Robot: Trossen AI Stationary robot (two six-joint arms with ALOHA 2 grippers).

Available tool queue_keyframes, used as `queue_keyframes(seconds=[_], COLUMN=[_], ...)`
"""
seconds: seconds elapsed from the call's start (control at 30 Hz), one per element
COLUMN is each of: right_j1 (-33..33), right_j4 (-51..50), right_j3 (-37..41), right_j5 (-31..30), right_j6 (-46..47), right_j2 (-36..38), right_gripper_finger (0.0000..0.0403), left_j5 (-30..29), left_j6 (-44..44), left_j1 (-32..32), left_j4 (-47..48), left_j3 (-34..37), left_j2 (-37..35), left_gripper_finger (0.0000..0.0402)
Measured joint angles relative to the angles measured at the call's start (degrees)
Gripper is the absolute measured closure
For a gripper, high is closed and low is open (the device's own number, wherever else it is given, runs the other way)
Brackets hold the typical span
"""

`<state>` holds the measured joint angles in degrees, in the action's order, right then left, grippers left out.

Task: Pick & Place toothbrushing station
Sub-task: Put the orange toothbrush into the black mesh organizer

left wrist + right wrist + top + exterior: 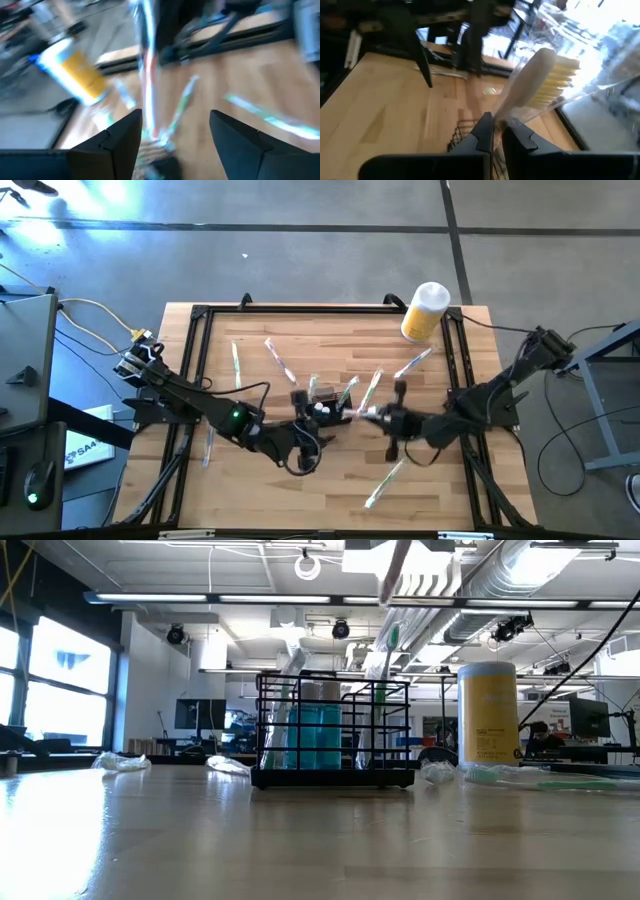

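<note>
High view, left to right: loose wrapped toothbrushes (236, 365) lie scattered on the worktop (250, 490). Left gripper (318, 416) hangs over the toothbrushing station (318, 394) at mid-worktop, jaws wide, holding nothing. Right gripper (366, 415), just beside the station, has jaws pinched on a wrapped toothbrush (540, 82) (yellow bristles). Several brushes already stand in the caddy; many remain. Yellow cylinder (425, 311) stands at the far edge.

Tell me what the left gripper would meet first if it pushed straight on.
Probably the clear-wrapped toothbrush standing between the left gripper's open fingers; the yellow cylinder with a white lid lies off to one side. Depth unclear.
</note>
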<state>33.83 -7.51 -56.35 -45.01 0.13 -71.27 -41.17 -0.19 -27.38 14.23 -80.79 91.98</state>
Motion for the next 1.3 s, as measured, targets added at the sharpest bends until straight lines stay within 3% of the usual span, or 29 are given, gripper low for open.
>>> queue_keyframes(seconds=[0.13,0.37,0.5,1.3], right_j1=[-4.11,-12.48,-15.46,-18.50], right_j4=[-6.12,-7.50,-7.12,-4.83], right_j3=[0.00,0.14,0.17,0.17], right_j5=[0.40,8.33,9.54,12.44], right_j6=[6.49,9.32,9.73,15.20], right_j2=[2.04,-0.49,-2.61,-14.62], right_gripper_finger=[0.0393,0.0393,0.0392,0.0392], left_j5=[-4.55,-5.08,-5.05,-4.87], left_j6=[-5.00,-10.16,-11.05,-16.86], left_j1=[0.09,0.02,0.02,0.00], left_j4=[5.79,10.60,11.97,16.90], left_j3=[0.00,0.00,0.00,0.00], left_j2=[0.00,0.00,0.00,-0.02], left_gripper_finger=[0.0175,0.0175,0.0174,0.0174])
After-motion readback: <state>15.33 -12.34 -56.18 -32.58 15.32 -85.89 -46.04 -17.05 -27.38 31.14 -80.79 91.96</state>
